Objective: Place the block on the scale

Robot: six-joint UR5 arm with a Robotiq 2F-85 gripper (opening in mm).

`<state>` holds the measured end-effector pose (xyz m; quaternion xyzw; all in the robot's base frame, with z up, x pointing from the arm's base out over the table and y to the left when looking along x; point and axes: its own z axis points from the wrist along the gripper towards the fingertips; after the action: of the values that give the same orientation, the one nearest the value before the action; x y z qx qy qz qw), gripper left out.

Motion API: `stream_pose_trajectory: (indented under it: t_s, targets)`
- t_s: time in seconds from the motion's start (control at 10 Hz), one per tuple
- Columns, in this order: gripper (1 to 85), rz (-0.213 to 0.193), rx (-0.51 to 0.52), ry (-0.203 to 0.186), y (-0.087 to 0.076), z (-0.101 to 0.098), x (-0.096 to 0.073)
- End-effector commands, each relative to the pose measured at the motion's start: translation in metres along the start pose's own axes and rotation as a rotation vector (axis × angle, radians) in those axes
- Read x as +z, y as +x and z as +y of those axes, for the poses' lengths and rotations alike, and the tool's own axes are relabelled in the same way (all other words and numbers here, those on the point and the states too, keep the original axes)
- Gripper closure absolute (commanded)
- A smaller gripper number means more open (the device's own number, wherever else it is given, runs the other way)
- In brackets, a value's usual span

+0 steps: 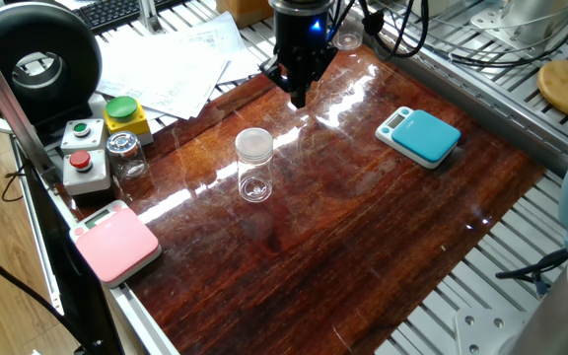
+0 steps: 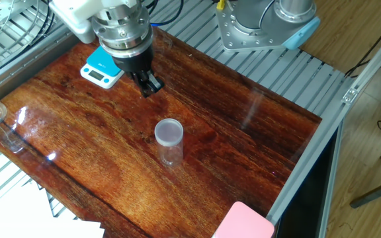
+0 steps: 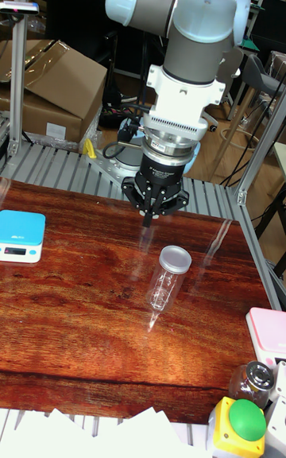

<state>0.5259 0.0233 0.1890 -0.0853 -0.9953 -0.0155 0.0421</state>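
Observation:
The block (image 1: 254, 166) is a clear plastic jar with a frosted top, standing upright near the middle of the wooden table (image 1: 363, 227). It also shows in the other fixed view (image 2: 169, 141) and the tall view (image 3: 169, 277). The teal-blue scale (image 1: 420, 136) lies flat toward the table's far right edge, with nothing on it (image 2: 101, 69) (image 3: 20, 236). My gripper (image 1: 297, 94) hangs above the table behind the block, between block and scale (image 2: 149, 86) (image 3: 148, 219). Its fingers are pressed together with nothing between them.
A pink scale (image 1: 114, 242) sits at the near left corner. Beside it stand a small glass jar with a metal lid (image 1: 126, 155), a button box (image 1: 85, 158) and a yellow-and-green button (image 1: 126, 115). Loose papers (image 1: 166, 59) lie at the back left.

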Motion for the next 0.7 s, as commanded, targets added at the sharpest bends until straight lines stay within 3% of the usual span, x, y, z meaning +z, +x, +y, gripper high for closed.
stream_pose_trajectory:
  t_s: [0.0, 0.6]
  targets:
    - [84.7, -0.004, 0.039, 0.012, -0.0017, 0.0067, -0.0014]
    - [84.7, -0.016, 0.039, 0.004, -0.0030, 0.0018, 0.0019]
